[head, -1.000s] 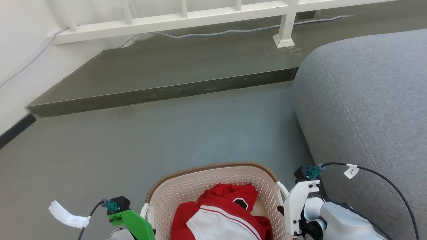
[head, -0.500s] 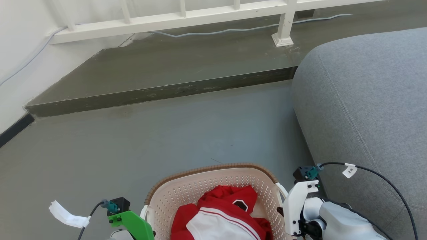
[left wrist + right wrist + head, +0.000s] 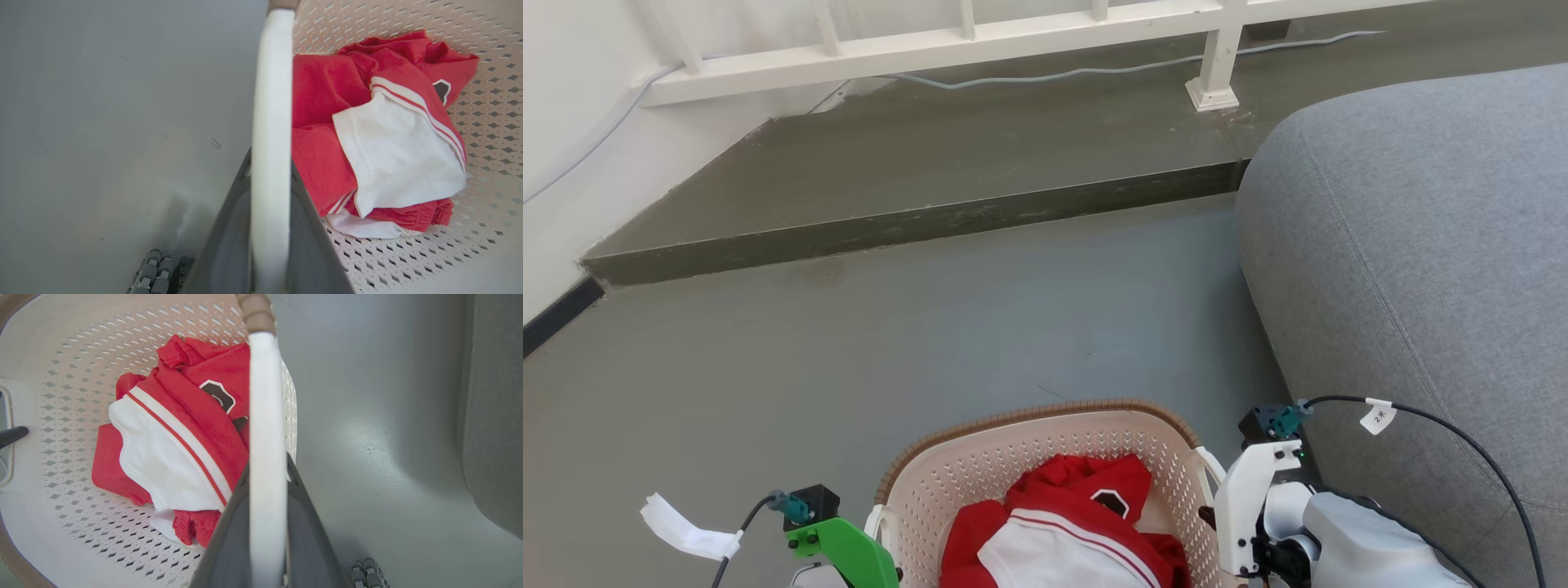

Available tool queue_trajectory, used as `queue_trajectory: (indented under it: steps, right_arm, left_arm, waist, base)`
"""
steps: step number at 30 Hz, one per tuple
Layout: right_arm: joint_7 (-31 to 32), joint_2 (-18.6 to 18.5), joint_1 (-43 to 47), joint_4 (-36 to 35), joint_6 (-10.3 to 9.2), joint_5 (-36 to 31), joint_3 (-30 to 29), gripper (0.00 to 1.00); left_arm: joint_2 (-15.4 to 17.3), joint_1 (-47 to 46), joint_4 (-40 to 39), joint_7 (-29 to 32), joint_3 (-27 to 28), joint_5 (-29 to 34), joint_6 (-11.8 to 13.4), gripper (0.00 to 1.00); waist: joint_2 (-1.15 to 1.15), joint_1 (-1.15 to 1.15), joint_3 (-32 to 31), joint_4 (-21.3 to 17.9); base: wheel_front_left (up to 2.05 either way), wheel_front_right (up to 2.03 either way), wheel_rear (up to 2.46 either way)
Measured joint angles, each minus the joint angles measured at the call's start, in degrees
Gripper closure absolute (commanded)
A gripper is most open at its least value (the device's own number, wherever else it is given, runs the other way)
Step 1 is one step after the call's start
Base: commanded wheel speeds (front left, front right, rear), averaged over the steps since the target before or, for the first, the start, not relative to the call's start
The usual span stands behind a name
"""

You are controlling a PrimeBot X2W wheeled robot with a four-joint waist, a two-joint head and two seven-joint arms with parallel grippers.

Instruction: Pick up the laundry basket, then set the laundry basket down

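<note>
I count one laundry basket with two white handles, a left handle and a right handle, and one heap of red and white clothing in it; how many pieces make up the heap I cannot tell. There are two grippers, the left gripper and the right gripper, and two white paper tags, a crumpled tag and a small label. Around them I see one grey sofa, one raised step, one white railing and one pale cable.
</note>
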Motion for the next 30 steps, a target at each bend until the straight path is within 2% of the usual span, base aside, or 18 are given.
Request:
queue_trajectory:
  steps: [19,30]
  right_arm:
    - [-0.6,-0.2,-1.4,0.0,0.0,1.3,1.6,1.0]
    - [-5.2,-0.8,-5.7,-0.5,0.0,1.3,1.3,1.0]
  left_arm:
    - [0.1,-0.8,0.1,-0.6,-0.2,-0.5,0.0,1.0]
    - [0.9,-5.3,-1.8,-4.1,0.5,-0.8,0.0,1.0]
  waist:
    - [0.0,0.0,1.6,-0.1]
    - [0.0,0.0,7.7,-0.2]
  base:
    - [0.0,0.0,0.0]
    - [0.0,0.0,0.0]
